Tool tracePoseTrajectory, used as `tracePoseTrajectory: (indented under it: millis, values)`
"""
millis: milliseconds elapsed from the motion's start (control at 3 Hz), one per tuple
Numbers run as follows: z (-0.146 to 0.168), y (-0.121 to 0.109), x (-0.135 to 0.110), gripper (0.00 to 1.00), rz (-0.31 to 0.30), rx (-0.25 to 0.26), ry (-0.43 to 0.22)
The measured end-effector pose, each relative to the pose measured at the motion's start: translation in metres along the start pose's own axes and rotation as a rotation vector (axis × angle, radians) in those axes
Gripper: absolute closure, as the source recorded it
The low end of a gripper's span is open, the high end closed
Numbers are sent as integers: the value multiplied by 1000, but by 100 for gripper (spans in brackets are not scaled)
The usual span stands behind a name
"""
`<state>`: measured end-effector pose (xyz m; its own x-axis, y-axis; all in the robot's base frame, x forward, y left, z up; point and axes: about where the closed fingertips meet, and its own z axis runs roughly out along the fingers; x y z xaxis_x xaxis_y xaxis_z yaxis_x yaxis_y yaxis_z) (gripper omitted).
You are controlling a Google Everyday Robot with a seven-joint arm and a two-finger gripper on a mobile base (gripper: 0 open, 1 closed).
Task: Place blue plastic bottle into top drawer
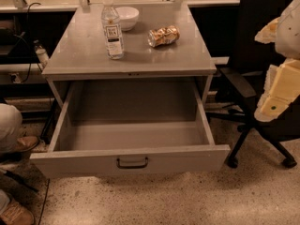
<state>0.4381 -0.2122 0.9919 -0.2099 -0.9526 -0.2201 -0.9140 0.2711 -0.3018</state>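
Note:
The blue plastic bottle (112, 29), clear with a white cap and a white label, stands upright on the grey cabinet top (154, 57) at its left-centre. Below it the top drawer (70, 162) is pulled fully out and nothing lies inside; its dark curved handle (132, 162) is centred on the front panel. My gripper (274, 102), a cream-coloured assembly, hangs at the right edge of the view. It is well to the right of the cabinet, apart from the bottle, and higher than the drawer's opening.
A white bowl (126, 17) sits just behind the bottle and a crushed golden can (163, 36) lies to its right. A black office chair (255, 55) stands right of the cabinet, behind my arm. A person's shoes (21, 144) are at the left.

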Motion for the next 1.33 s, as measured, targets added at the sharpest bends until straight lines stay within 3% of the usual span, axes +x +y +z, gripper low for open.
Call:
tracePoseTrajectory:
  millis: [667,1000,1333]
  values:
    - [7,-9,-4,0,9,13,-33]
    - [51,-60,-33,0,87,38,-166]
    - [93,-97,-65,0,158,32,-319]
